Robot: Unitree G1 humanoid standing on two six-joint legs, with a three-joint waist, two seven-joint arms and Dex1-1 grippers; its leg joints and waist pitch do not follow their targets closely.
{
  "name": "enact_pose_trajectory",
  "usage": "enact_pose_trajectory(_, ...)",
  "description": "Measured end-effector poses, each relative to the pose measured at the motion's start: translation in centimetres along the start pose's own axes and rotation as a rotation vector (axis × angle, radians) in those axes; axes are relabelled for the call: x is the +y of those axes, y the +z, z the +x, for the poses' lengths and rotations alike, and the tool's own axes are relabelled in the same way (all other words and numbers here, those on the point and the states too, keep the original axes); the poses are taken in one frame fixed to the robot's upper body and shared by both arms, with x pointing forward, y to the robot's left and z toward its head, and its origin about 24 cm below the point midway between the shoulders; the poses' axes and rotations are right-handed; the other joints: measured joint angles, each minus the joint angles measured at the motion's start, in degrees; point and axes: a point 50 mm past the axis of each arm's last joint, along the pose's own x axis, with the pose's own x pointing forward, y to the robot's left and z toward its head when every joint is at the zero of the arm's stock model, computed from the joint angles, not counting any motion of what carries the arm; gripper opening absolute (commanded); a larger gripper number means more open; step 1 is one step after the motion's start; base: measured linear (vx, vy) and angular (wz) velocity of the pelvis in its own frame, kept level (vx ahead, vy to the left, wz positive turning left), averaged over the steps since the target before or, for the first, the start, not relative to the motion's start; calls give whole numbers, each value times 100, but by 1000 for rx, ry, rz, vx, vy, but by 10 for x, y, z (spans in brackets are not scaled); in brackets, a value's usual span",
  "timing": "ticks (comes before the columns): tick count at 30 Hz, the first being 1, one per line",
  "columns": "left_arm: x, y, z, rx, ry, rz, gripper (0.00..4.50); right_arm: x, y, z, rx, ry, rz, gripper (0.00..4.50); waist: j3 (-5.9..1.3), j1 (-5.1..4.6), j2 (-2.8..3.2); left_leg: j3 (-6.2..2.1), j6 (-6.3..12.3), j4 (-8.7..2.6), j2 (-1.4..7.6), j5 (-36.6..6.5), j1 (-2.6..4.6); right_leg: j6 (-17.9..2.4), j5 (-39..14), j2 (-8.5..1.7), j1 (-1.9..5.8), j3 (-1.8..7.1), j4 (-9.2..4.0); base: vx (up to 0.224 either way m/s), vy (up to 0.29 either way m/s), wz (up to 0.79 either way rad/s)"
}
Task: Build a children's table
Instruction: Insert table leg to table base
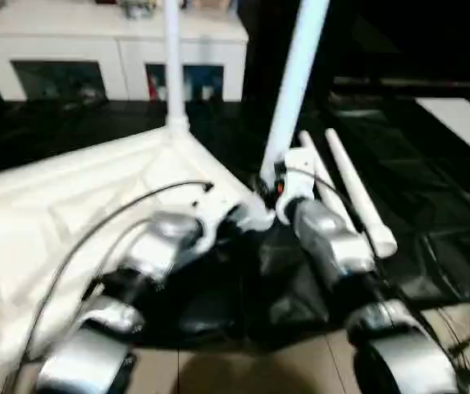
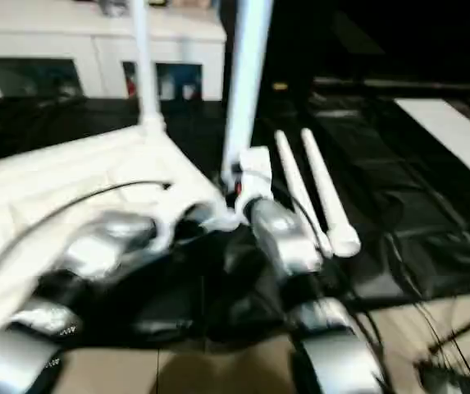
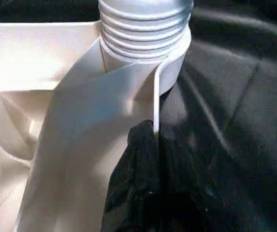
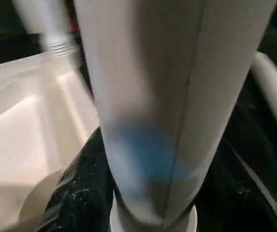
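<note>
Gripping the long white plastic tube leg (image 1: 296,74), our right gripper (image 1: 274,190) holds half-wide; left gripper (image 3: 143,159) pinches the white tabletop's rim (image 3: 156,92)

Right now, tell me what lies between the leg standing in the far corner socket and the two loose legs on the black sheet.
Between the upright leg and the loose legs rises a third leg, held by the right tool, in the left eye view.

Table top (image 1: 46,213): white, ribbed underside.
Legs (image 1: 296,74): white, plain.
Floor sheet (image 1: 431,213): black, glossy.
Cabinet (image 1: 111,37): white, dark glass doors.
Forearms (image 1: 329,238): silver.
Left gripper fingers (image 3: 138,193): black.
</note>
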Motion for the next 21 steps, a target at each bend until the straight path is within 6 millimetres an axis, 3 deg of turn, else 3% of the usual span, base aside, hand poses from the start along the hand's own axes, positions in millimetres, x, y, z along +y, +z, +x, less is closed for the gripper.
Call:
enact_pose_trajectory(2,-2,0,2,2,11,-10,0,2,-1,1,6,-28,11,184,21,-21,21,1,9,0,2,-6,28,0,0,-6,18,-66,-41,0,0,0)
enact_pose_trajectory(4,-1,0,3,8,14,-16,0,5,-2,2,9,-42,17,184,69,-20,85,-2,12,-58,37,-10,74,-41,-30,-28,118,-176,-82,0,0,0)
enact_pose_trajectory(5,-1,0,3,8,14,-16,0,5,-2,2,9,-45,20,184,81,31,81,23,12,-94,51,-10,63,-85,-68,-43,121,-140,44,0,0,0)
enact_pose_trajectory(6,-2,0,4,13,11,-18,0,5,-3,3,14,-53,22,184,90,71,0,122,12,-115,48,-10,104,-210,-186,-84,107,-72,282,26,-78,21)
enact_pose_trajectory(7,-2,0,5,14,12,-18,0,4,-3,3,16,-61,17,184,81,109,-151,231,3,-86,12,-26,205,-159,-191,-99,14,39,328,26,-78,21)
enact_pose_trajectory(8,-2,0,6,11,15,-17,0,5,-1,4,13,-63,11,184,93,121,-136,201,-14,16,1,-175,203,-144,-193,-109,16,17,313,73,-57,4)
enact_pose_trajectory(9,-1,1,5,4,17,-18,0,8,1,5,5,-57,3,184,102,175,-40,74,8,76,-12,-345,153,-109,-215,-185,35,-180,255,74,35,-44)
enact_pose_trajectory(11,2,2,4,2,28,-23,0,10,1,6,0,-57,10,184,86,152,76,-125,0,62,15,-341,66,-72,-245,-188,120,-424,100,73,54,-44)
enact_pose_trajectory(12,3,1,4,2,35,-25,0,10,1,6,-1,-59,18,184,90,153,99,-147,-1,51,19,-341,60,-82,-262,-180,120,-427,101,0,0,0)
enact_pose_trajectory(15,2,0,5,5,38,-28,0,9,-1,6,4,-63,30,184,99,104,28,-58,0,6,-16,-342,185,-99,-254,-178,88,-281,135,0,0,0)
enact_pose_trajectory(16,3,0,5,4,39,-27,0,9,0,7,2,-54,32,184,110,96,71,-51,0,3,-15,-342,187,-97,-255,-182,113,-332,93,0,0,0)
enact_pose_trajectory(18,4,0,4,-1,40,-27,0,8,1,7,-3,-36,41,240,121,66,111,-89,0,-4,7,-342,171,-97,-256,-189,189,-438,5,0,0,0)
enact_pose_trajectory(20,5,0,4,0,41,-28,0,8,-4,7,21,-28,41,257,136,45,103,-101,0,-19,16,-342,154,-114,-266,-187,199,-382,61,0,0,0)
enact_pose_trajectory(21,5,0,4,-3,41,-26,0,6,-14,6,59,-33,44,264,145,40,56,-49,0,-25,1,-342,201,-116,-267,-186,160,-301,100,0,0,0)
